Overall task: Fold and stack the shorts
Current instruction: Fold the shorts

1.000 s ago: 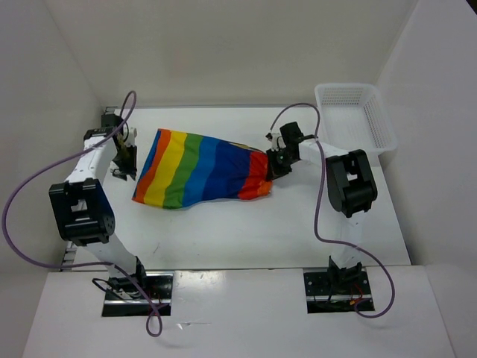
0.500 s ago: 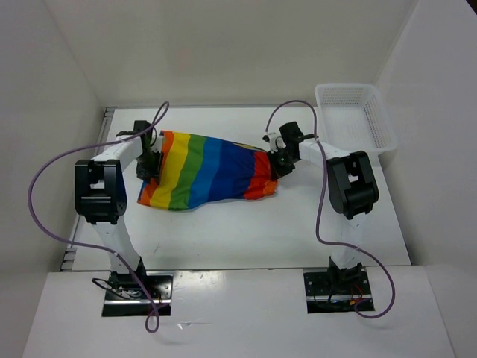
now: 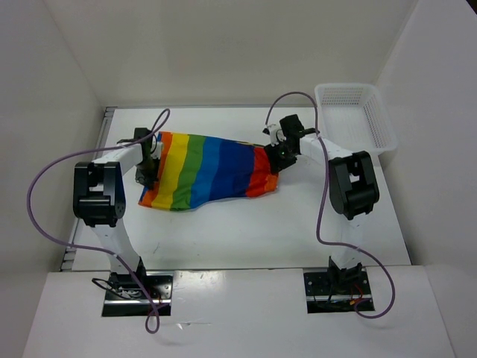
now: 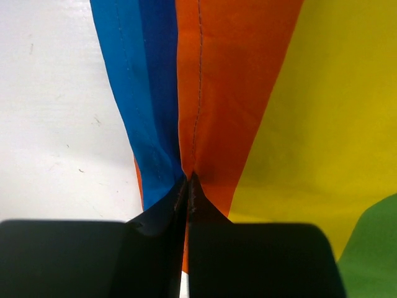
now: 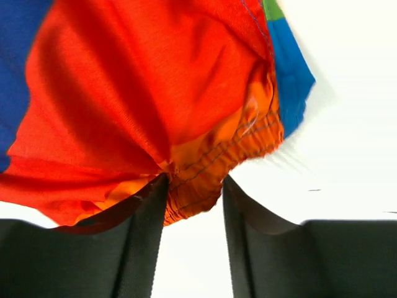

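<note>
Overhead view: the shorts point(image 3: 209, 170) lie spread and unfolded across the far half of the white surface point(image 3: 246, 231). The left jaws are at their left end and the right jaws at their right end.

Left wrist view: the left jaws are pressed together, pinching orange and blue cloth of the shorts point(image 4: 260, 93).

Right wrist view: the right jaws are opening, releasing the shorts' point(image 5: 136, 93) bunched orange edge.

Only the left end appears grasped, and no fold is made; folding and stacking remain.

white table point(image 3: 223, 231) bears shorts point(image 3: 209, 168) (rainbow-striped), mesh basket point(image 3: 356, 112).
</note>
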`<state>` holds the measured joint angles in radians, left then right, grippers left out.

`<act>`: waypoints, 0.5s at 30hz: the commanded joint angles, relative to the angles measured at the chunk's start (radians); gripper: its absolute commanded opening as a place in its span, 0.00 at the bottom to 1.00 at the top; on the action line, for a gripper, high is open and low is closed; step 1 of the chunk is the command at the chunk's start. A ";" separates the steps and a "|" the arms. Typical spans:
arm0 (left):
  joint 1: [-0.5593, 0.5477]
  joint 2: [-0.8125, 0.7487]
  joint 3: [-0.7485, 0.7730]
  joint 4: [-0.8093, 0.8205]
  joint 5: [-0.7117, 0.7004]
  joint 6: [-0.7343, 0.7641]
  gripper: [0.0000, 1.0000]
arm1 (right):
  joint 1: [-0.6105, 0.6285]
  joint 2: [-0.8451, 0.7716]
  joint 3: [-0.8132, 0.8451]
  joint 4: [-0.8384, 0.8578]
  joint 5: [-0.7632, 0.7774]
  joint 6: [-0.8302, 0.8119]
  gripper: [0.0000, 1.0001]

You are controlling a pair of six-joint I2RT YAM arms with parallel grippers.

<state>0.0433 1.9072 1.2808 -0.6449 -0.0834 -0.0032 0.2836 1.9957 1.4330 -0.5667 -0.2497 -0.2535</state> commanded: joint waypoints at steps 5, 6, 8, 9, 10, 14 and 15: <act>0.006 -0.091 -0.100 -0.021 0.037 0.003 0.02 | -0.011 -0.196 -0.038 -0.062 -0.170 0.080 0.63; 0.006 -0.102 -0.110 -0.021 0.037 0.003 0.02 | -0.011 -0.210 -0.107 -0.062 -0.181 0.101 0.64; 0.006 -0.102 -0.110 -0.021 0.028 0.003 0.02 | -0.011 -0.230 -0.196 -0.062 -0.201 0.144 0.64; 0.006 -0.090 -0.110 -0.021 0.028 0.003 0.02 | -0.011 -0.241 -0.219 -0.062 -0.215 0.157 0.66; 0.006 -0.089 -0.110 -0.021 0.028 0.003 0.02 | -0.011 -0.241 -0.236 -0.052 -0.215 0.169 0.68; 0.006 -0.089 -0.110 -0.021 0.017 0.003 0.00 | -0.011 -0.250 -0.275 0.005 -0.234 0.273 0.72; 0.006 -0.089 -0.110 -0.021 0.017 0.003 0.00 | -0.011 -0.236 -0.275 0.016 -0.249 0.290 0.72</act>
<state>0.0433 1.8343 1.1828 -0.6449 -0.0696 -0.0036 0.2806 1.7657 1.1580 -0.5976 -0.4450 -0.0589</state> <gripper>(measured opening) 0.009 0.720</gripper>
